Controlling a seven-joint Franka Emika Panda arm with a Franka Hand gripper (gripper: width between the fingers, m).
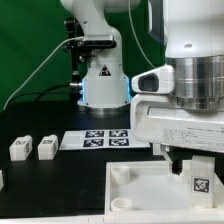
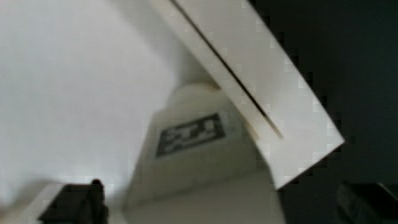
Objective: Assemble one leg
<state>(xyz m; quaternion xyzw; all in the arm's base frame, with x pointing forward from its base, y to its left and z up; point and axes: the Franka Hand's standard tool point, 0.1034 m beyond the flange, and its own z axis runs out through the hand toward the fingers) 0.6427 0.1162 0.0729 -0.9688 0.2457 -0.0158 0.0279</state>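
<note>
My gripper point(image 1: 190, 168) hangs over the near right part of the large white panel point(image 1: 140, 195). A leg point(image 1: 197, 183), a small white post with a marker tag, stands upright between the fingers over the panel. In the wrist view the leg point(image 2: 192, 132) runs down between the two dark fingertips point(image 2: 71, 203). A gap shows between the leg and each finger, so the jaws stand open around it. Two more legs point(image 1: 20, 148) point(image 1: 46, 148) lie on the black table at the exterior view's left.
The marker board point(image 1: 100, 137) lies behind the panel, in front of the arm's base point(image 1: 103, 85). Another white part point(image 1: 2, 178) shows at the exterior view's left edge. The panel's raised rim point(image 2: 267, 90) crosses the wrist view.
</note>
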